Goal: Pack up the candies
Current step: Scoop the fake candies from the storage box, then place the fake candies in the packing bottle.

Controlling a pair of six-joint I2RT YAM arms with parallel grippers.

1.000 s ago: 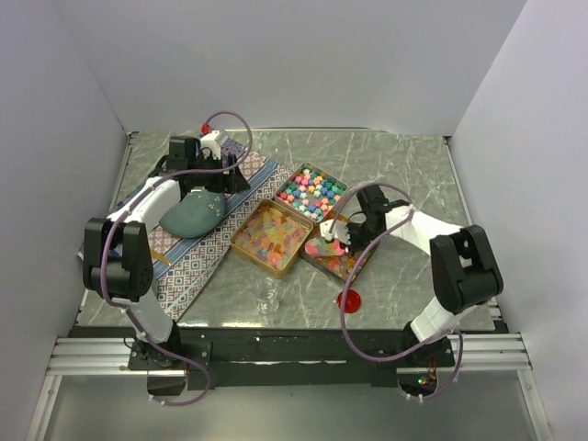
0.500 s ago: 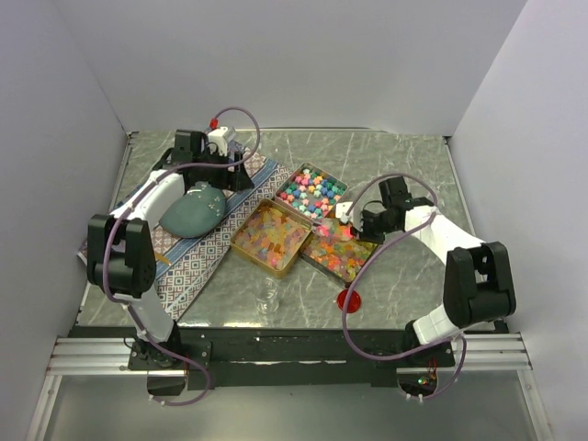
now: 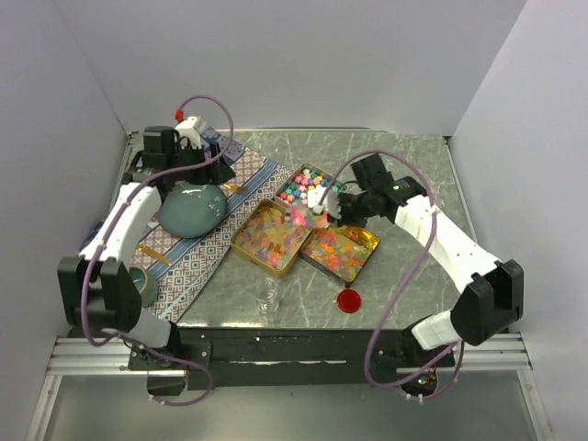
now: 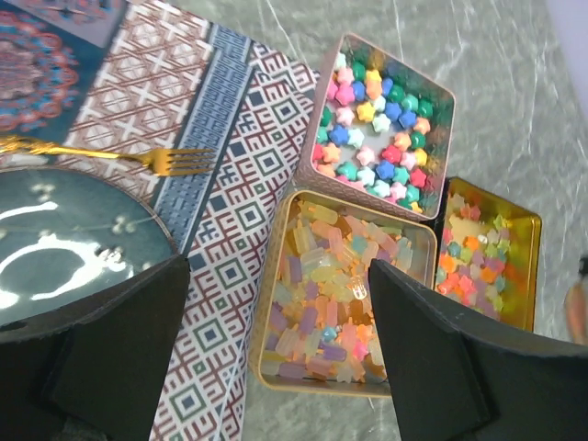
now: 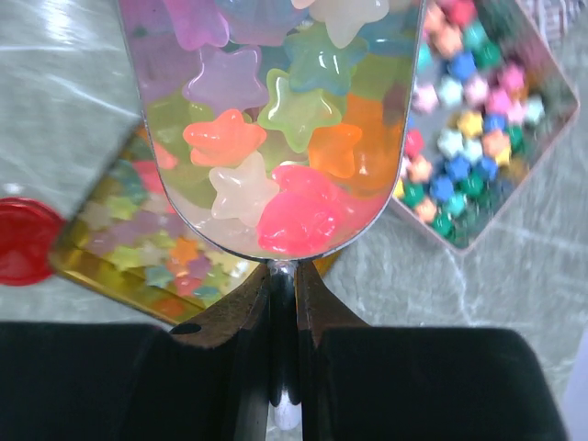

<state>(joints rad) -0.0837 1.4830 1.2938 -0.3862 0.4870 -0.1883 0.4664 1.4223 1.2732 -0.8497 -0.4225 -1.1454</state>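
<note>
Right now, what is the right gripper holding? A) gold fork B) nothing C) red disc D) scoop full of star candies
D: in the right wrist view the right gripper is shut on the handle of a scoop loaded with translucent star candies.

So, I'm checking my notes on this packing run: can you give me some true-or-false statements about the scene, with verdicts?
1. The right claw grips a small shiny scoop heaped with translucent star-shaped candies. True.
2. The left claw is shut on the gold metal fork. False: it is open; the fork lies on the patterned cloth.
3. The flat red round disc sits inside a tin. False: it lies on the grey marble tabletop.
4. All three gold square tins hold candies. True.
</note>
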